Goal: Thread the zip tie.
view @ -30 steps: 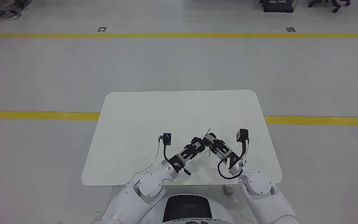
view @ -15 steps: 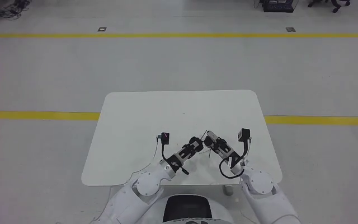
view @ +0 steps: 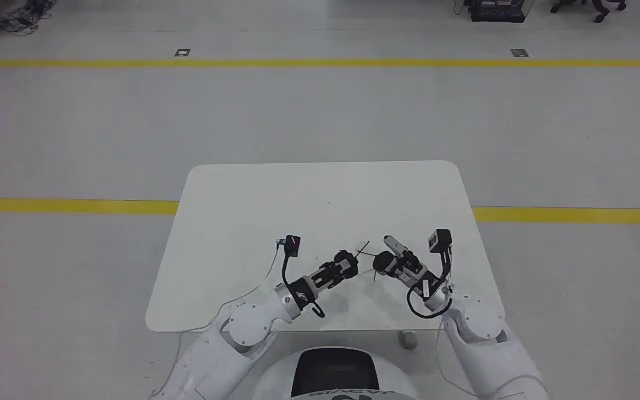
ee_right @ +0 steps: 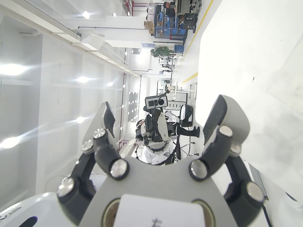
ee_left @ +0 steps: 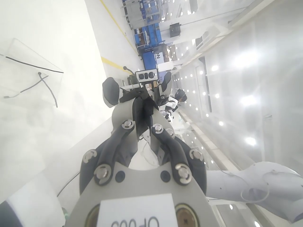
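My left gripper (view: pixel 350 262) is over the near middle of the white table (view: pixel 250 220). It is shut, with its fingertips pressed together (ee_left: pixel 142 100). A thin black zip tie (view: pixel 363 248) sticks out from its tip toward the right gripper. My right gripper (view: pixel 384 256) is a short way to the right of it, facing it and open. In the right wrist view the right gripper (ee_right: pixel 163 109) has its pads wide apart with nothing between them, and the left gripper (ee_right: pixel 153 128) shows beyond the gap.
Loose black zip ties (ee_left: pixel 46 83) lie on a clear plastic sheet (ee_left: pixel 30 64) on the table beside the left gripper. The table's rounded edge (ee_right: pixel 201 38) and the floor with yellow lines (view: pixel 320 63) lie beyond.
The two grippers were together at the zip tie. The right gripper has since opened and drawn back to the right, while the left has stayed shut and shifted slightly left.
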You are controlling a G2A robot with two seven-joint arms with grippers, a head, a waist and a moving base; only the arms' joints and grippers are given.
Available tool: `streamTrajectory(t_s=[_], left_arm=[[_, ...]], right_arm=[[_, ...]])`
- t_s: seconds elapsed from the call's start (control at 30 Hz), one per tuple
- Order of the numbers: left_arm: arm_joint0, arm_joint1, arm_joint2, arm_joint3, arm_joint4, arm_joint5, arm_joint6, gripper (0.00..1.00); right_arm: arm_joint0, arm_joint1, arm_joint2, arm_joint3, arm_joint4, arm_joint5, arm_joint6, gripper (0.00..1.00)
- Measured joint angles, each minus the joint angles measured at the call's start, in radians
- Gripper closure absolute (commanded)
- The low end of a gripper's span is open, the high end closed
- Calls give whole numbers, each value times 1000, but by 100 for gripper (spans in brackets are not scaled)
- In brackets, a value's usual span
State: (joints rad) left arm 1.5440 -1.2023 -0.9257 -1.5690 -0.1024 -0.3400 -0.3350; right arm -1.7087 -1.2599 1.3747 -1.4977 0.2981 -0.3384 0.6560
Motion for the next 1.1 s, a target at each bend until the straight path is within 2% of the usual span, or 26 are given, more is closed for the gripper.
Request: streamTrajectory(t_s=[0.17,0.27,0.4,0.5,0.67,1.0,1.07,1.1], left_arm=[[-8,2,0,0,-16,16,-22,100],[-8,13,-20,-3,-34,25,-101,100],[-3,31,-58,-1,-78,10,-233,100],[-1,41,-78,9,-115,2,-302,100],[-16,48,-87,27,-178,0,-390,100],[-24,47,-88,33,-194,7,-398,100],[-33,47,-81,45,-221,26,-422,100],[-42,49,-78,58,-237,40,-459,100]], right_arm=[[10,4,12,17,14,21,15,0],[26,16,43,43,61,39,126,0],[58,30,73,90,102,46,289,0],[97,40,72,137,122,47,427,0],[151,46,45,199,127,39,590,0],[151,46,43,199,130,42,583,0],[157,47,40,215,162,53,594,0],[172,50,40,241,182,54,635,0]])
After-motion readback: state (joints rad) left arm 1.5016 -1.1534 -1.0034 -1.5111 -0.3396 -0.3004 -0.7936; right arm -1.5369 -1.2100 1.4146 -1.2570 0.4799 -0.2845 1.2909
